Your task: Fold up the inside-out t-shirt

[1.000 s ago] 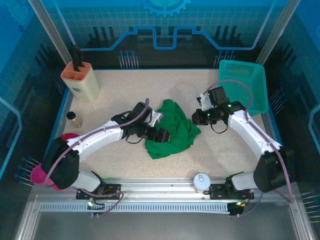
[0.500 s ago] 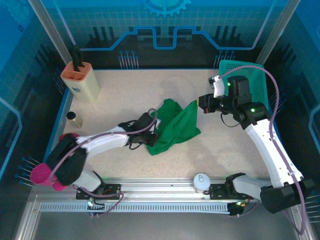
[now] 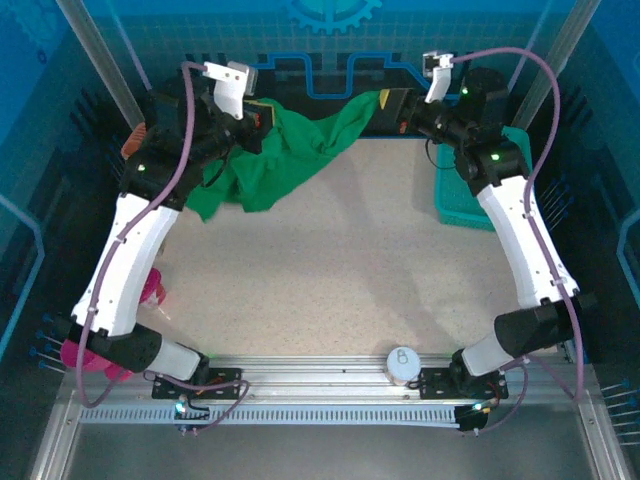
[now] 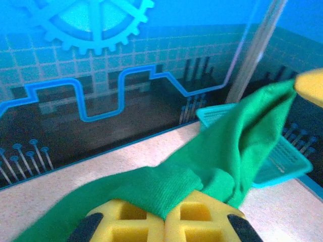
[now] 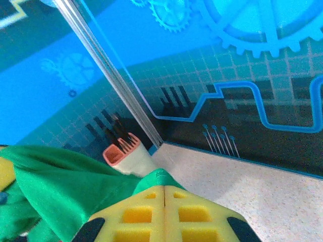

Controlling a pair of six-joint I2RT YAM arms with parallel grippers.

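My left claw is pinched shut on a bunched fold of the green t-shirt, its yellow pads pressed together at the bottom of the wrist view. My right claw is likewise clamped shut on another edge of the shirt. Seen from above, both claws sit high in the upper part of the frame. The shirt hangs in the air between them, above the far side of the table.

I judge that either pinch may hold several layers, so the shirt may not spread flat. Pulling apart could slip the cloth free. The drooping part could also drag over the knife block.

The shirt's long axis runs left to right, claw to claw. Most of the cloth sags toward the lower left, below my left claw.
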